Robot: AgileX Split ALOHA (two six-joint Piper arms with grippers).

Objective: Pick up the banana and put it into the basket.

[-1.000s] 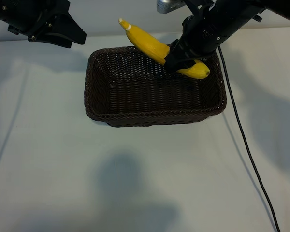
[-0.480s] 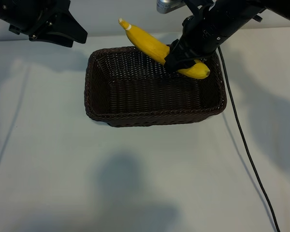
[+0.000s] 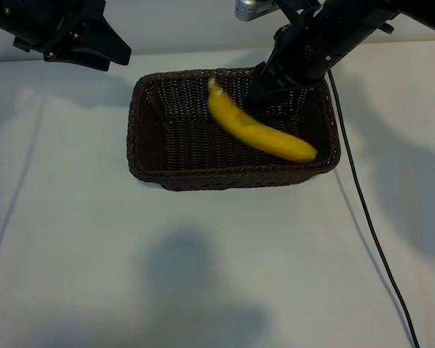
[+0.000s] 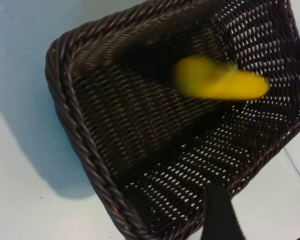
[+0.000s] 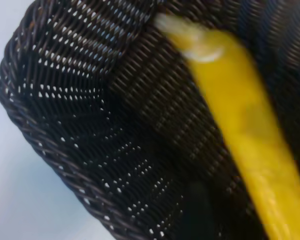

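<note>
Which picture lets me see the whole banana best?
The exterior view: the banana shows end to end, lying slanted inside the basket. The left wrist view catches only a smeared yellow part, and the right wrist view shows it very close, with its pale stem tip, but cut off at the edge.

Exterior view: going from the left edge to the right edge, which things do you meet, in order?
Left end effector → basket → banana → black cable.

Yellow banana (image 3: 261, 132), dark brown woven basket (image 3: 232, 176), white table (image 3: 203, 275).
</note>
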